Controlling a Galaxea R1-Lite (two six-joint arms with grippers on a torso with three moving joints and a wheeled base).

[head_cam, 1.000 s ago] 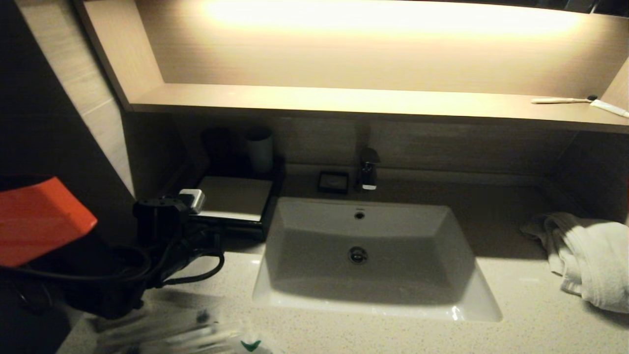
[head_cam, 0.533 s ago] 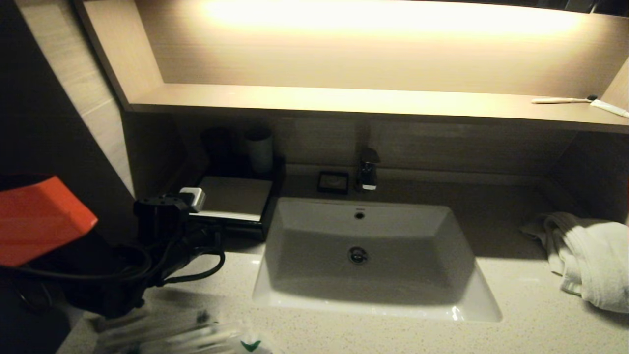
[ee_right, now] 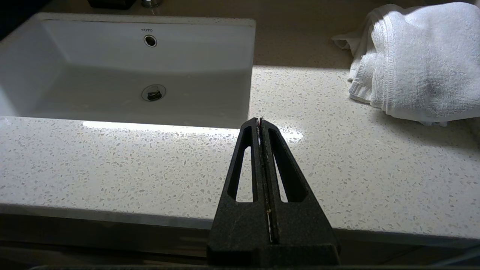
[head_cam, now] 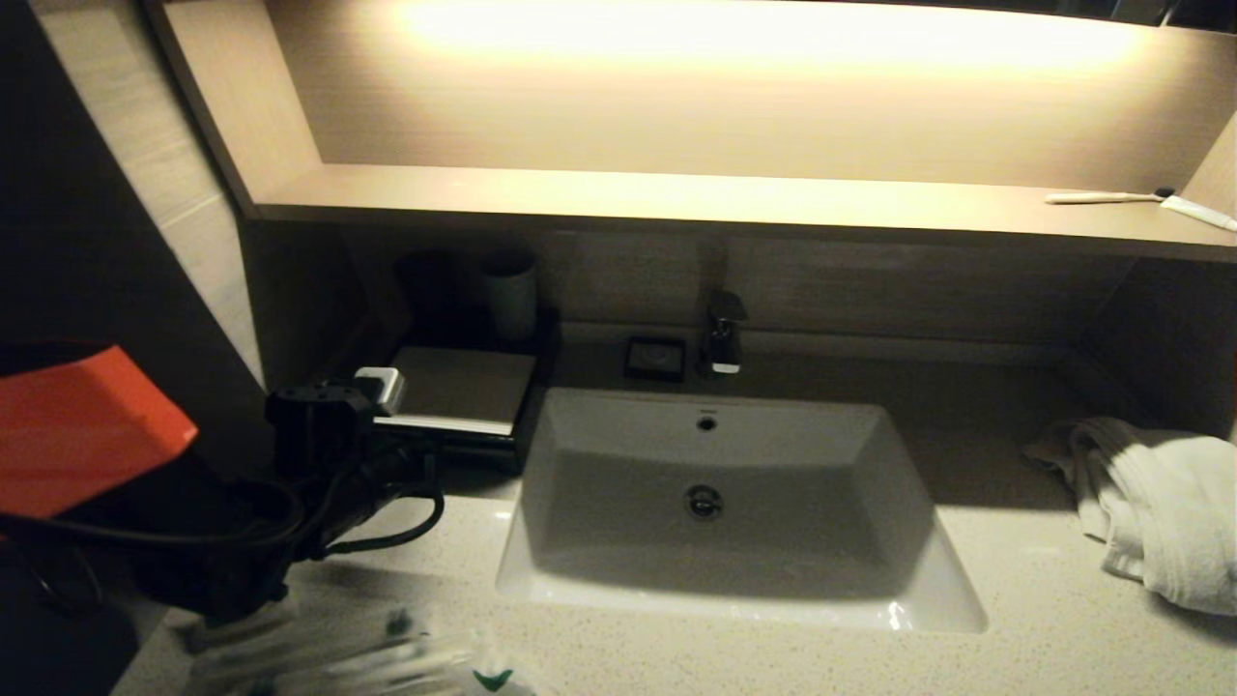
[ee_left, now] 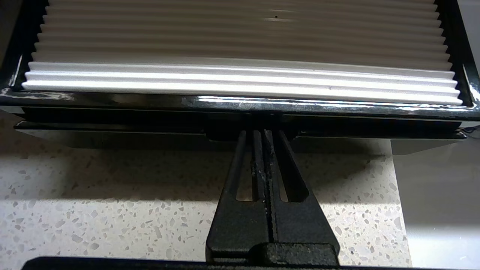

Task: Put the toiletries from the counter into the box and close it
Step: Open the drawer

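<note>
Left gripper [ee_left: 263, 132] at box [head_cam: 462, 396], fingers pressed together, empty, tips against drawer front under ribbed cream top. Judged step: opening drawer. Hook lip squarely at centre, pull straight out along counter [head_cam: 1015, 619], no lift.

Toiletries [head_cam: 338, 657] lie on counter near front edge, well in front of box.

Basin [head_cam: 734, 503] just beside box; bare counter in front gives drawer room.

Right gripper [ee_right: 260, 122] closed, empty, parked over counter front, beside basin, far from box.

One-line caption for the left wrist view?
Left gripper, jaws shut, touching the front edge of the black box on the speckled counter.
</note>
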